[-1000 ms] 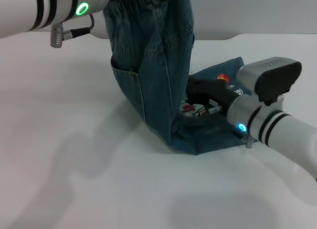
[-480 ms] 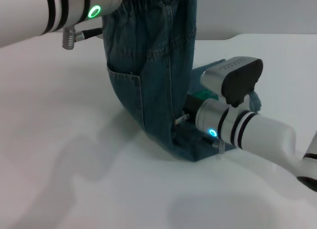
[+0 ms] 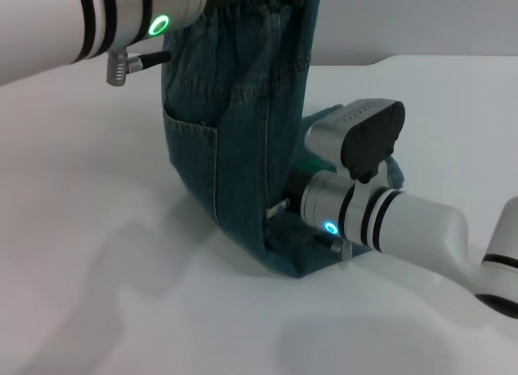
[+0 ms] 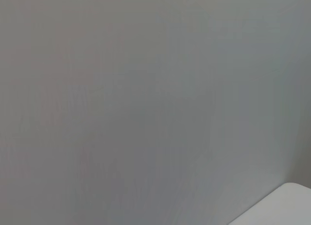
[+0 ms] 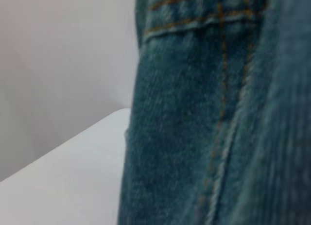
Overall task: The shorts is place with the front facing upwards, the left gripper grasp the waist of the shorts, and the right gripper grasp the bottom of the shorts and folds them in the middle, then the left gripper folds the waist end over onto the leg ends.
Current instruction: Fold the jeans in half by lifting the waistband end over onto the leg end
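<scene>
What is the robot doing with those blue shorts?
It is folding them. The left arm, the one with the green light, holds the shorts up high by the waist, so they hang down like a curtain. The right arm, with the blue light, reaches in low against the part lying on the white table. The right gripper is hidden by the cloth. The waist end is not laid down yet.

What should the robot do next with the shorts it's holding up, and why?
Probably carry the waist toward the robot's right and lower it. The left arm holds that end of the shorts up, so they hang upright, while their lower part lies on the table by the right end effector. Laying the waist over the lower part would finish the fold.
</scene>
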You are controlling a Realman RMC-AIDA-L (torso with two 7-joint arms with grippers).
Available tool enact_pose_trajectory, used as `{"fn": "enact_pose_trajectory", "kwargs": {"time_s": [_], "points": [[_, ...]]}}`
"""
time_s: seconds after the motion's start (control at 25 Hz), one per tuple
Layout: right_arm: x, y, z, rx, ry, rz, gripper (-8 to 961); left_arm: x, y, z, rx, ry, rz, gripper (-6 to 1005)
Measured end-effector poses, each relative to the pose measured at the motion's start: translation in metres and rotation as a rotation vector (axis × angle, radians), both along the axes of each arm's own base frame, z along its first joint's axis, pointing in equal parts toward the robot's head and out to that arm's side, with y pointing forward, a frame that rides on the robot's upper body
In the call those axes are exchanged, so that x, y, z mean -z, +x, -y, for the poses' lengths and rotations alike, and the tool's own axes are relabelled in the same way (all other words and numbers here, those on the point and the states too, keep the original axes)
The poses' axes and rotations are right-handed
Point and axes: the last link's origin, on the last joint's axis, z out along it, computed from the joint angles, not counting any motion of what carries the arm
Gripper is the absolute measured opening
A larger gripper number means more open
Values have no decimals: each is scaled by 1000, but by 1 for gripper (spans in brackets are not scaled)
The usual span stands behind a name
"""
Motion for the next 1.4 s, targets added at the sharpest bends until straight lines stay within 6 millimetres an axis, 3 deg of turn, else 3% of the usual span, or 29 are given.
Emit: {"fn": "enact_pose_trajectory", "kwargs": {"time_s": [0.2, 0.48, 0.68, 1.04, 1.24, 1.4], "points": [[-6, 12, -4, 19, 40, 16, -1, 0, -3, 0, -6, 2, 4, 149], [-68, 73, -31, 153, 346, -14, 0, 2, -14, 0, -28, 7, 5, 154], [-92, 98, -38, 191, 457, 29, 0, 7, -16, 2, -20, -1, -4, 158], [-117, 130, -25, 261, 583, 23, 0, 18, -21, 4, -27, -26, -12, 164], [-137, 145, -6, 211, 716, 34, 0, 34, -27, 9, -19, -41, 12, 168], [-150, 150, 13, 176, 813, 23, 0, 76, -50, 15, -14, -74, 23, 171]]}}
